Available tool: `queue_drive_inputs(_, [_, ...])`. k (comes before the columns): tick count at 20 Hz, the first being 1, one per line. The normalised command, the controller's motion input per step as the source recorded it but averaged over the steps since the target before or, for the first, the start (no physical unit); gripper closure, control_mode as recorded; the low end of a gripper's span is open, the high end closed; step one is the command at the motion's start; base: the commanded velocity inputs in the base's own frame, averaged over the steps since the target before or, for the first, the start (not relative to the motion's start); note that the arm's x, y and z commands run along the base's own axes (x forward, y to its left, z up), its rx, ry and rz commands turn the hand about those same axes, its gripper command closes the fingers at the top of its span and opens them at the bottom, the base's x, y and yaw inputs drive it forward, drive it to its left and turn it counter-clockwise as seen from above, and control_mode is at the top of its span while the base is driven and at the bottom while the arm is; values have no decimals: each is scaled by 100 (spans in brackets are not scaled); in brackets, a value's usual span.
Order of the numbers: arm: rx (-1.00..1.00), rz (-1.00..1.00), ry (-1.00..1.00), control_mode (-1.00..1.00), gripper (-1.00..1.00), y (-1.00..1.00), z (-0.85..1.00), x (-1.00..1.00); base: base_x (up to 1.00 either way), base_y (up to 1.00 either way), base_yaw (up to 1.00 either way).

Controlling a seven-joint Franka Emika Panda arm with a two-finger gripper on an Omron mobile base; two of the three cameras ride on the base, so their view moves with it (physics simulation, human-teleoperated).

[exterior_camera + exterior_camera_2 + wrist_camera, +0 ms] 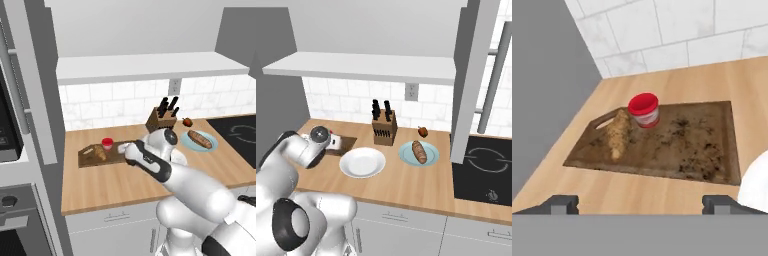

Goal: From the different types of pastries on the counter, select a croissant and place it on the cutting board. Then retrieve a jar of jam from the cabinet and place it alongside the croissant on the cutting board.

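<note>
The cutting board (677, 145) is seen lying flat on the tan desk (115, 180), near the desk's left end and close to the tiled wall; on it, at the slot-handle end, the croissant (618, 132) is laid, and the jar of jam (644, 110) is stood upright just beside it, apparently touching it, towards the wall. The tool (641, 202) is held well above the desk at the board's near edge, apart from both items; its two dark fingertips (562, 203) are spread wide, with nothing between them. To the right of the board a round white plate (362, 162) is placed; beyond it a knife block (384, 129) is set against the wall; further right the oblong pastry (419, 151) is laid on a pale blue plate (406, 155), with the small red-topped pastry (423, 131) behind it.
</note>
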Motion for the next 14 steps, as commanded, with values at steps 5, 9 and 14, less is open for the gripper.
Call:
queue_drive_inputs(5, [0, -18, 29, -100, -100, -20, 100, -54, 0, 0, 0])
queue_drive_inputs(9, [0, -18, 29, -100, -100, -4, 100, -77, 0, 0, 0])
queue_drive_inputs(14, [0, -18, 32, -100, -100, 0, 85, -92, 0, 0, 0])
